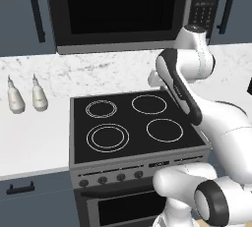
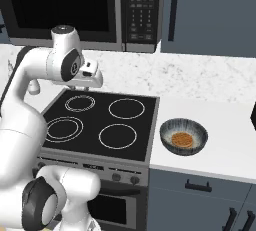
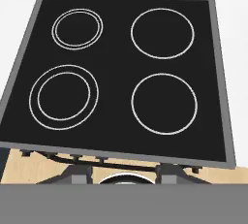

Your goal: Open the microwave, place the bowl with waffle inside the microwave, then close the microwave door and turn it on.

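grey bowl (image 2: 183, 136) right of tool (image 2: 95, 81)

Microwave (image 2: 80, 10) above and behind the stove (image 2: 100, 122), door (image 1: 123, 7) closed. Bowl (image 2: 183, 136) on the worktop (image 2: 220, 140) just right of the stove, waffle (image 2: 182, 139) in it. Two bottles (image 1: 27, 96), possibly shakers, side by side on the worktop left of the stove.

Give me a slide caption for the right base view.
Waffle in bowl waits on counter beside stove; microwave above is closed.
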{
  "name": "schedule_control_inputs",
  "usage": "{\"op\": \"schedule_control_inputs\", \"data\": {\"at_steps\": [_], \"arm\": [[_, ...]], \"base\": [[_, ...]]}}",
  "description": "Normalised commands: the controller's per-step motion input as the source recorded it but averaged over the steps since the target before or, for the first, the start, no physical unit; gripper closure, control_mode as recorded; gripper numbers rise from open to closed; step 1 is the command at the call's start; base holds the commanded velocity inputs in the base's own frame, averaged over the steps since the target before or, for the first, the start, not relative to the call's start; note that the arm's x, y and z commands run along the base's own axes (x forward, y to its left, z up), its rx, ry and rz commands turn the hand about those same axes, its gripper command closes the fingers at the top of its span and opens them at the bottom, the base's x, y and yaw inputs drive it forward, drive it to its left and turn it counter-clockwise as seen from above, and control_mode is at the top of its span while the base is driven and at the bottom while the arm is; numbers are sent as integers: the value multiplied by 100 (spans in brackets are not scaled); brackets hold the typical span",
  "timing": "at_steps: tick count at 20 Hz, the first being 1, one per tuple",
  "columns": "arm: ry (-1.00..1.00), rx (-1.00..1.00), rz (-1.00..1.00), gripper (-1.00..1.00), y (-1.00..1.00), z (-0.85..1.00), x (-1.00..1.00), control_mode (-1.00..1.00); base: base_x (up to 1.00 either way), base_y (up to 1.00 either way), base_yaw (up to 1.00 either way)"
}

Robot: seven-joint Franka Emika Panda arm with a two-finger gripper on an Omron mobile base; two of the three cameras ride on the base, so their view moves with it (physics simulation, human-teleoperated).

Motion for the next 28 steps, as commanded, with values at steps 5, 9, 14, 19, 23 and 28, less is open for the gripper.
{"op": "schedule_control_inputs", "data": {"at_steps": [5, 9, 14, 19, 23, 28], "arm": [[-7, -1, -2, -100, 1, 0, -19, -100], [-31, 0, -6, -100, 0, 10, -56, -100], [-47, -1, -6, -100, 0, 55, -56, -100], [-52, -6, -2, -100, 0, 67, -18, -100], [-26, -1, -1, -100, -3, 72, 0, -100], [-17, 0, -1, -100, -28, 77, 18, -100]], "base": [[0, 0, 0], [0, 0, 0], [0, 0, 0], [0, 0, 0], [0, 0, 0], [0, 0, 0]]}}
